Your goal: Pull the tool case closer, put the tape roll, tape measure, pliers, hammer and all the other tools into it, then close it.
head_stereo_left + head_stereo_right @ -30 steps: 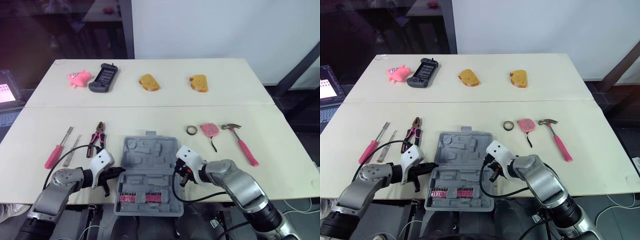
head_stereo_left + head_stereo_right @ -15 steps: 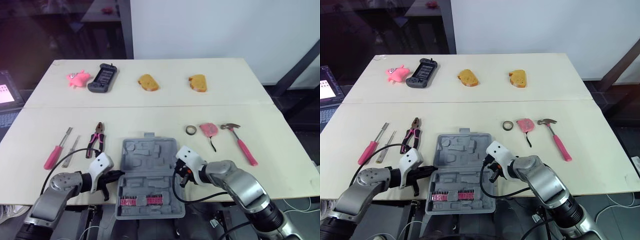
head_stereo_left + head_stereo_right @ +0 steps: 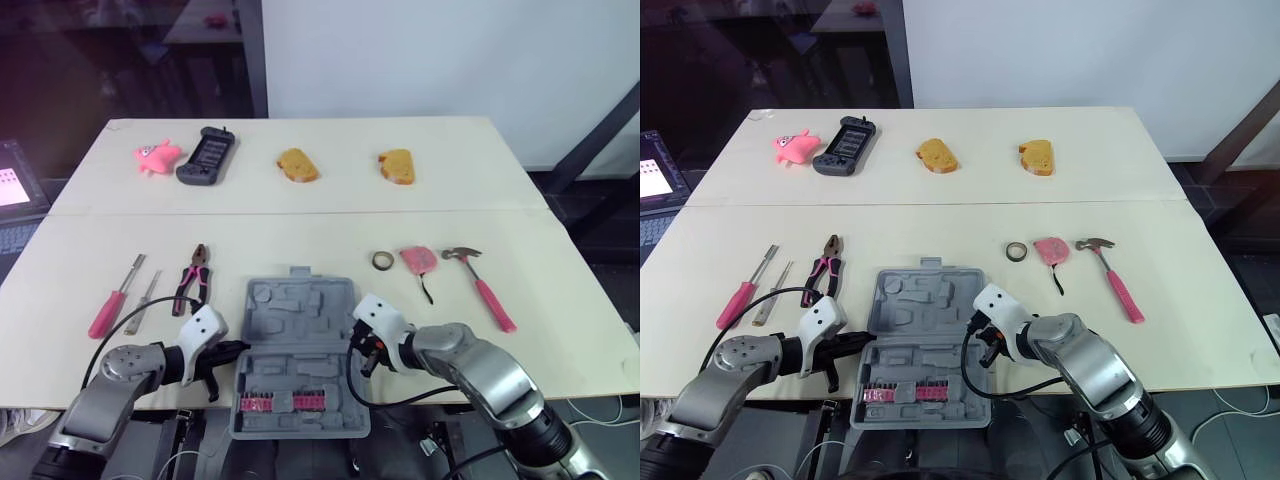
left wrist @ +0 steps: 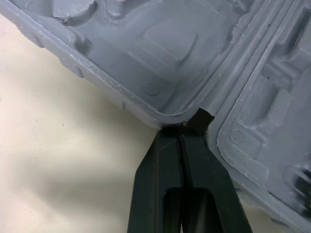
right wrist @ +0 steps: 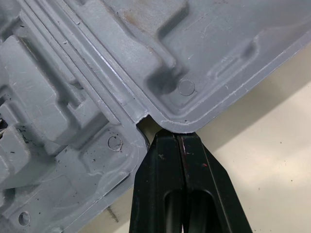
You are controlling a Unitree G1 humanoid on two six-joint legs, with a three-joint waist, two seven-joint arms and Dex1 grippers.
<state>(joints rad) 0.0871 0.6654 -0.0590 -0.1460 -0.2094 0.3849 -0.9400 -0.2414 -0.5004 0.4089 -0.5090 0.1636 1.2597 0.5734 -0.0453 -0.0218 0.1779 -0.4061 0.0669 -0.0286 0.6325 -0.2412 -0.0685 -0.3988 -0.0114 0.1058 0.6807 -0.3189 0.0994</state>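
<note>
Tool case (image 3: 298, 330) lies open at the table's (image 3: 300, 230) near edge, a shade closer than a second ago.
Its near end overhangs the edge, with no shift in the last half second. The left gripper (image 4: 181, 131) and right gripper (image 5: 179, 138) both have fingers pressed together, tips set in the hinge notches on either side. Pliers (image 3: 193, 278) lie left of the case; tape roll (image 3: 383, 260), tape measure (image 3: 417, 260) and hammer (image 3: 480, 285) lie right, where they were.

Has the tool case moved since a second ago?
Yes: the tool case has slid slightly toward the robot, away from the tape roll.
</note>
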